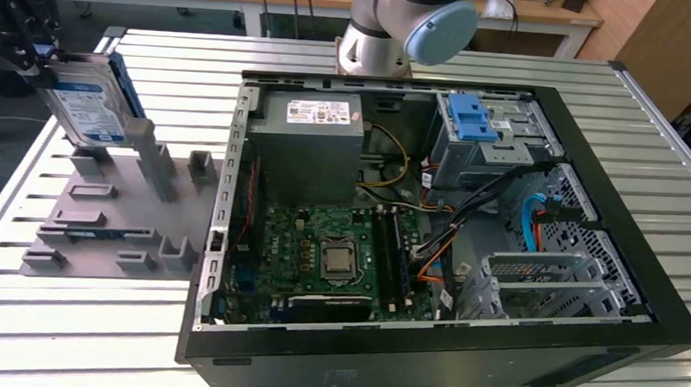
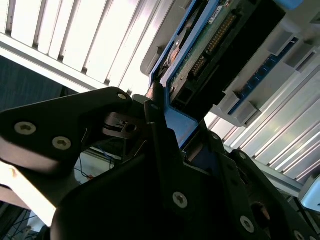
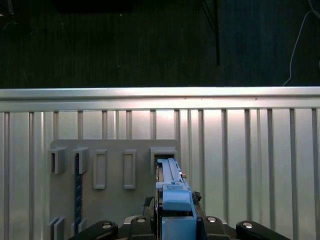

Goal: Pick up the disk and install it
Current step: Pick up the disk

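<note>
Gripper (image 1: 36,49) sits at the far edge of the exterior view's left, its black fingers closed on the upper end of the disk (image 1: 90,105). In the first wrist view the gripper (image 3: 174,222) pinches the disk (image 3: 169,175) across its thickness, one finger on each flat side, with the blue rail showing between them. The second wrist view looks along the gripper (image 2: 165,125) to the disk (image 2: 210,45), whose circuit-board side and connector pins face the camera.

The disk stands on edge, long axis close to vertical and leaning a little, its labelled face towards the near side of the exterior view. Its lower end is at the tall uprights of the grey holder plate (image 1: 107,225). Whether it has cleared the slot or sits partly in it, I cannot tell. In the first wrist view the far end of the disk lines up with one slot of the holder plate (image 3: 115,210).

From the gripper and disk, the open computer case (image 1: 431,366) lies well apart, towards the exterior view's right, on the same slatted metal table (image 1: 79,321). Inside it, the drive cage with the blue latch bracket (image 1: 477,121) is in the far right corner, beyond the power supply (image 1: 312,147) and the motherboard (image 1: 331,246).
</note>
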Available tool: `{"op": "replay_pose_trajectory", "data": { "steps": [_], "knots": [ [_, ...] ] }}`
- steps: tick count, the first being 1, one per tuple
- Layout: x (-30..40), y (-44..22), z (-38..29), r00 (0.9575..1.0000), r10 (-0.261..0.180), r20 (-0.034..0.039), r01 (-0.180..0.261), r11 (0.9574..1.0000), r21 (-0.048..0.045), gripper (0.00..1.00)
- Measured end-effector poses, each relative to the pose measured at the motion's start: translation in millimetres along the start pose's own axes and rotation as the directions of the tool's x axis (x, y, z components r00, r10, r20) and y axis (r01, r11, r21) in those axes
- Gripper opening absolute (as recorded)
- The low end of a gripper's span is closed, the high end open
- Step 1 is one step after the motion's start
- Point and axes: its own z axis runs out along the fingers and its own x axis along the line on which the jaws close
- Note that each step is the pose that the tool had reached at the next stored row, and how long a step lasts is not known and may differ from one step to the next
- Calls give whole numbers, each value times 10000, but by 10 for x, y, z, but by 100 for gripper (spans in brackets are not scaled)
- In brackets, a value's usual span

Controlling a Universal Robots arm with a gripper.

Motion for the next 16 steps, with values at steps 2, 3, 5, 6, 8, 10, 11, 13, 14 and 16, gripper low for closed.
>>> {"op": "replay_pose_trajectory", "data": {
  "steps": [2,3,5,6,8,10,11,13,14,16],
  "knots": [
    [-1,0,-7,10000,0,0,0,10000,0,36],
    [-1,0,-12,10000,0,-1,0,10000,-1,36],
    [-1,0,-17,10000,0,0,0,10000,0,36],
    [-1,0,-21,10000,0,0,0,10000,0,36],
    [-2,0,-28,10000,0,-1,0,10000,-1,36],
    [-2,0,-35,10000,0,0,0,10000,0,36],
    [-2,1,-38,10000,0,0,0,10000,0,36],
    [-2,1,-47,10000,1,-1,-1,10000,-2,36],
    [-3,1,-50,10000,0,-1,0,10000,-1,36],
    [-3,1,-56,10000,1,0,-1,10000,0,36]
  ]
}}
